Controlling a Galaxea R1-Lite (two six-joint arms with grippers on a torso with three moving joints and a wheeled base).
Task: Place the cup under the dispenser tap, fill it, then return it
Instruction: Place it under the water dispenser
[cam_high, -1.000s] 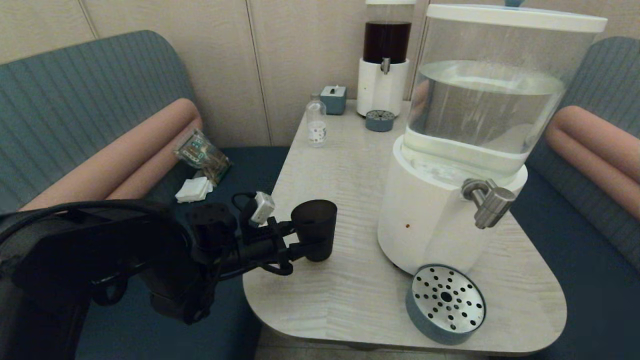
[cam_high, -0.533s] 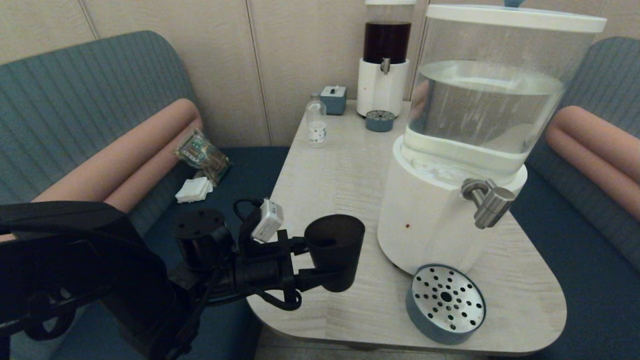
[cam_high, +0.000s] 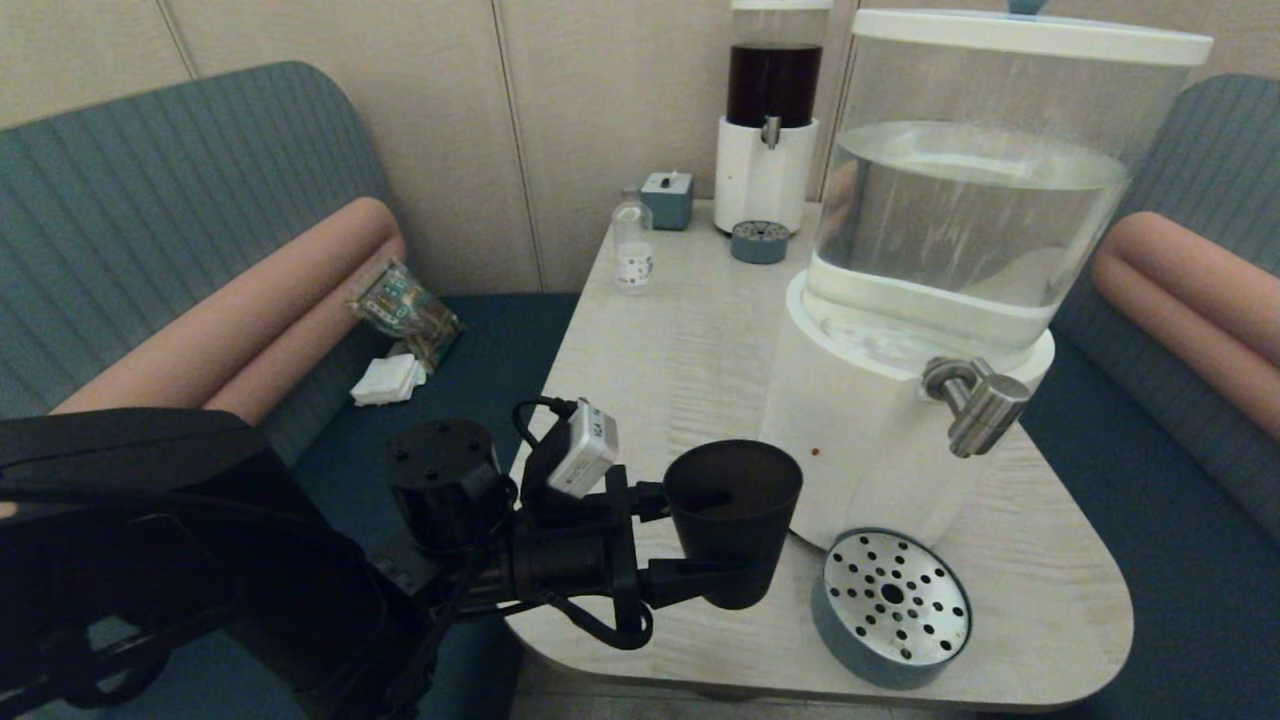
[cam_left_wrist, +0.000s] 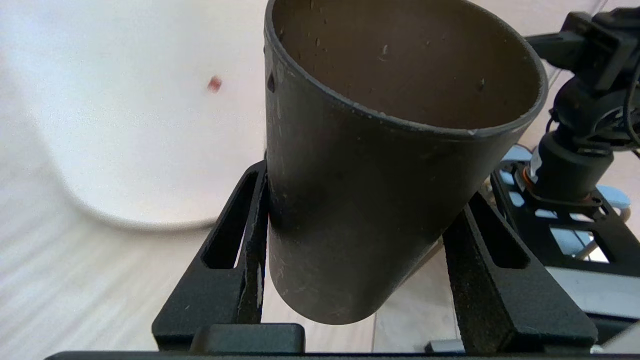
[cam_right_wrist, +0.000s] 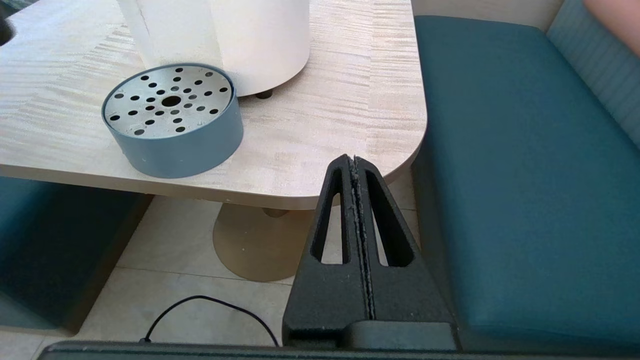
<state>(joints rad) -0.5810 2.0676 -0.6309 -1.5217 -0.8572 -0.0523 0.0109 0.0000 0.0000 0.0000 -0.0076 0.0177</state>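
- Dispenser (cam_high: 900, 440), white base under a clear water tank, serves as landmark; it stands on the desk (cam_high: 680, 340), unmoved across the last second.
- Left gripper (cam_high: 745, 585) has carried the cup (cam_high: 735, 510) from well out at the dispenser's left side to just beside its white base. Fingers closed on the cup's lower wall, one on each side; left wrist view shows both pressed against it (cam_left_wrist: 350, 200).
- Meaning: transport step under way. Cup not yet below the dispenser tap (cam_high: 975, 398), which juts from the dispenser's front right; cup must pass on around the base.
- Drip tray (cam_high: 890, 608), round and perforated, sits at the dispenser's foot under the tap; likely set-down spot.
- Right gripper (cam_right_wrist: 357, 165) parked off the desk edge, on the dispenser's right, fingers pressed together, holding nothing.
- Cup: dark brown-black, matte, tapered, wider at the rim, no handle. Clear of the desk, slightly tilted. Inside looks empty, with small specks.
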